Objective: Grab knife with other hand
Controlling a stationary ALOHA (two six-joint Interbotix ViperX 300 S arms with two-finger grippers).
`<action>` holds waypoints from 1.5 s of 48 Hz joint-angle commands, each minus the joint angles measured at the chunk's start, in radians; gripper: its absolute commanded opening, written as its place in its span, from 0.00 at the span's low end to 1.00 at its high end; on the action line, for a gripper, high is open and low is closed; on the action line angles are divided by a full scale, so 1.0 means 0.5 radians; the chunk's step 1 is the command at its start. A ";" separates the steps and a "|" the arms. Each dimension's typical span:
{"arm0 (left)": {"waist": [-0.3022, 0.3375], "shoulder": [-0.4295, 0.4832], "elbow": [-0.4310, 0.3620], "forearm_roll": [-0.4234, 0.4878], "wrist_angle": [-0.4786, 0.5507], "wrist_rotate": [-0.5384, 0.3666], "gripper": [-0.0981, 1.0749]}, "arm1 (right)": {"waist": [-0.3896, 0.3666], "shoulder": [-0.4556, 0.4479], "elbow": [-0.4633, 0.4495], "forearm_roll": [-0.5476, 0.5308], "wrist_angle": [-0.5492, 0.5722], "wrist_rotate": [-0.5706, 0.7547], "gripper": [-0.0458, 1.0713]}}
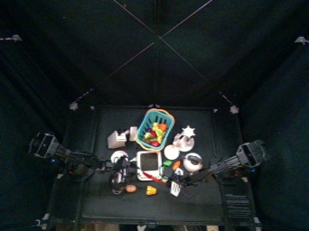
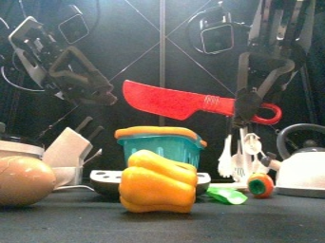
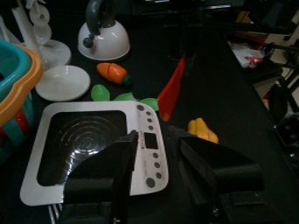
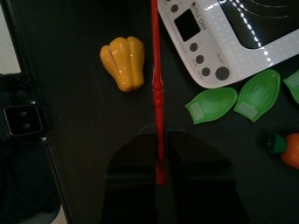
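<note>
The right gripper (image 2: 241,114) clamps the red knife (image 2: 178,102) by its handle, while the left gripper (image 3: 163,157) hangs open above the toy stove (image 3: 100,144)

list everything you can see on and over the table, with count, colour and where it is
knife: 1, red, held in the air over the table by its handle
pepper: 1, yellow, front of the table
basket: 1, teal, behind the pepper
toy stove: 1, white with a grey round top, middle of the table
kettle: 1, white with a dark handle, on the table's right
green pieces: 3, green, beside the toy stove
carrot piece: 1, orange with a green end, near the kettle
plate: 1, white, between basket and kettle
right claw: 1, black, shut on the knife handle
left claw: 1, black, open above the toy stove
</note>
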 commanded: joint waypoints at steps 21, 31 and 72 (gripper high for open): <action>0.012 0.227 -0.304 0.184 0.117 -0.049 0.87 | 0.003 -0.006 -0.055 -0.064 -0.012 -0.003 0.22; 0.034 0.218 -0.301 0.055 0.144 -0.061 0.83 | 0.003 0.015 -0.061 -0.064 -0.012 -0.003 0.22; -0.034 0.221 -0.288 0.092 0.230 -0.058 0.49 | -0.006 -0.098 -0.104 -0.086 0.114 -0.006 0.22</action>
